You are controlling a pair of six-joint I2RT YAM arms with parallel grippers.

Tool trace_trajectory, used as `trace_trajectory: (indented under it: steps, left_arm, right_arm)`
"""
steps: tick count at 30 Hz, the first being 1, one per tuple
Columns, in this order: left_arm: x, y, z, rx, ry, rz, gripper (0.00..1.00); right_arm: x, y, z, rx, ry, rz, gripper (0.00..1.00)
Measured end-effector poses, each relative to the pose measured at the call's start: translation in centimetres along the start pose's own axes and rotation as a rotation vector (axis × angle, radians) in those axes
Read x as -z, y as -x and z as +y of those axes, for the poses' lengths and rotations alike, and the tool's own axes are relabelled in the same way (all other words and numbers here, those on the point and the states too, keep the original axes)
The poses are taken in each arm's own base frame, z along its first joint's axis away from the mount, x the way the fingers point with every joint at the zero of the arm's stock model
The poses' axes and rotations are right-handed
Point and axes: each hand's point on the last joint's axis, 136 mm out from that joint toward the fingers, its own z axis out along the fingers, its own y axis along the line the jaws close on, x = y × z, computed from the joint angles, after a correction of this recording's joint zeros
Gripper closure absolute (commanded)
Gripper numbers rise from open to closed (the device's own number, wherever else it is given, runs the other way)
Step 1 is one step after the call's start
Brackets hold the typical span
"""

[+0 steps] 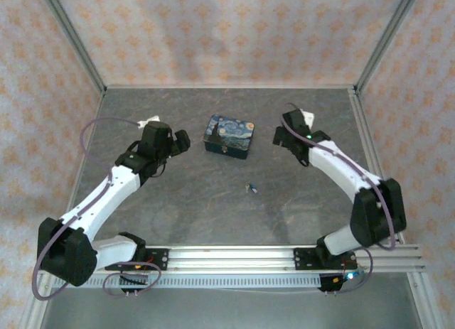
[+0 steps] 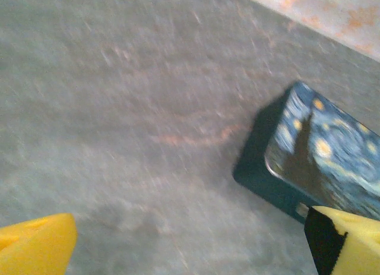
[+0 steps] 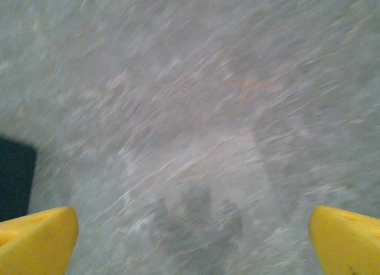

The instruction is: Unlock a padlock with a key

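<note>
The padlock (image 1: 252, 190) lies on the grey surface (image 1: 206, 215), at 6 o'clock from the box (image 1: 229, 136). Farther back, the left end effector (image 2: 190, 245) at the box's 9 o'clock and the right end effector (image 3: 193, 242) at its 3 o'clock gape wide, empty.

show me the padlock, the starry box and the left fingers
padlock (image 1: 252, 190), top view, its dark body
starry box (image 1: 227, 135), top view, middle of its lid
left fingers (image 2: 35, 245), left wrist view, one yellow tip

Soft even light; heavy motion blur in wrist views
</note>
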Motion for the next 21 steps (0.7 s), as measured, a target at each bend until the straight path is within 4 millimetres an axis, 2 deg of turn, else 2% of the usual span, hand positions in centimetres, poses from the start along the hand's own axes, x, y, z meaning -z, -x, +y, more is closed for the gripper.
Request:
trace_trajectory:
  steps: [2,4,8,10,13,16,21]
  left_arm:
    - [-0.3,1.3,1.7,-0.048,0.07,-0.063,0.0]
    - [-0.8,2.2,4.0,-0.07,0.143,-0.108,0.0]
    - [-3.0,2.5,9.3,-0.117,0.321,-0.127,0.0]
    - [-4.6,1.6,10.7,-0.166,0.372,-0.119,0.0]
    - [-6.9,-1.2,12.2,-0.228,0.401,-0.104,0.0]
    - [-7.9,-3.4,13.4,-0.271,0.413,-0.094,0.0]
    - [-8.4,-2.9,13.2,-0.259,0.336,-0.206,0.0]
  right_arm:
    - [0.4,0.8,-2.3,-0.035,-0.049,-0.086,0.01]
    - [0.4,0.5,-4.0,-0.049,-0.086,-0.162,0.01]
    - [-0.8,-2.5,-7.5,-0.025,-0.177,-0.272,0.01]
    - [-1.4,-3.6,-9.0,-0.008,-0.226,-0.279,0.01]
    - [-1.7,-2.6,-10.7,-0.04,-0.28,-0.327,0.01]
    - [-2.3,-1.4,-11.5,-0.084,-0.301,-0.398,0.01]
    - [-4.0,-3.9,-12.1,-0.05,-0.28,-0.426,0.01]
